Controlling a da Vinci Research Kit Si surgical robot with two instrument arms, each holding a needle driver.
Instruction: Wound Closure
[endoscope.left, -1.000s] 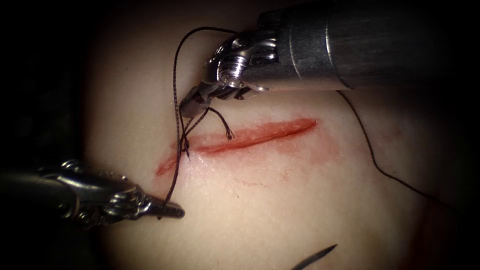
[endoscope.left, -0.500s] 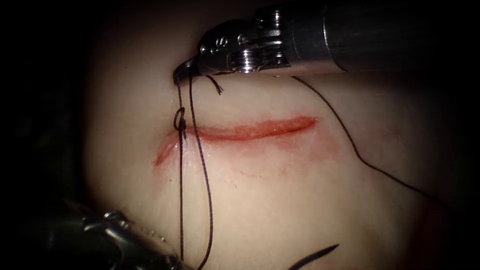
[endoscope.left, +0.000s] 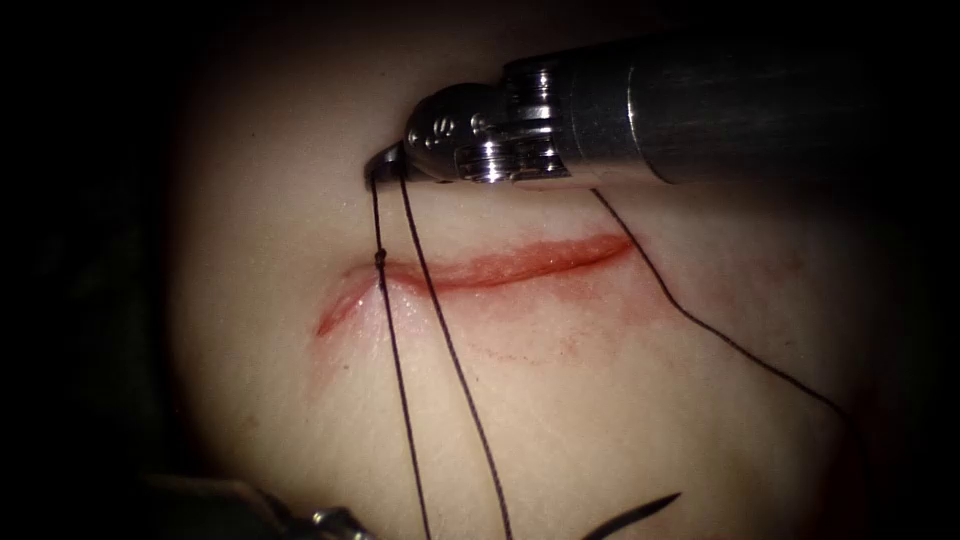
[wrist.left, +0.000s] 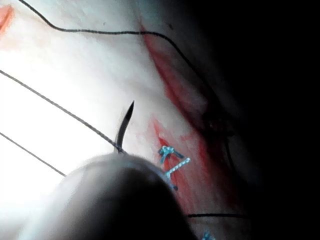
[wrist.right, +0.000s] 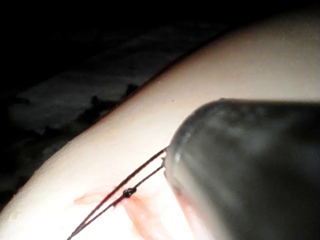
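Right arm's tool (endoscope.left: 385, 166) is coming in from the right above the cut (endoscope.left: 480, 272), its jaws pinched together on the thread (endoscope.left: 445, 340) at their tip. Two strands are dropping from that tip, running near-vertical and slightly fanned, down across the cut toward the left arm's tool (endoscope.left: 335, 520) at the lower edge; only a bit of that tool's metal is visible, so cannot tell how its jaws are standing or what they are holding. The strand nearer the tool tip's left side is carrying a small knot (endoscope.left: 380, 258), sitting right on the cut line near its left end, directly below the right tool's tip. In the right wrist view the same knot (wrist.right: 128, 192) is lying on the tissue (wrist.right: 240, 75) just off the shaft end, both strands running side by side into the tool. A third length of thread is trailing out from under the right tool's shaft, slanting down and to the right across the tissue. The cut's long axis is running roughly horizontal, rising slightly to the right, with red fluid (endoscope.left: 560, 255) along it. The needle (endoscope.left: 635, 515) is lying free on the tissue, held by neither tool, well below the right tool and right of the two strands, not in the tissue; its visible tip is pointing up and to the right. In the left wrist view the needle (wrist.left: 125, 127) is curving to a sharp point just beyond the left shaft.
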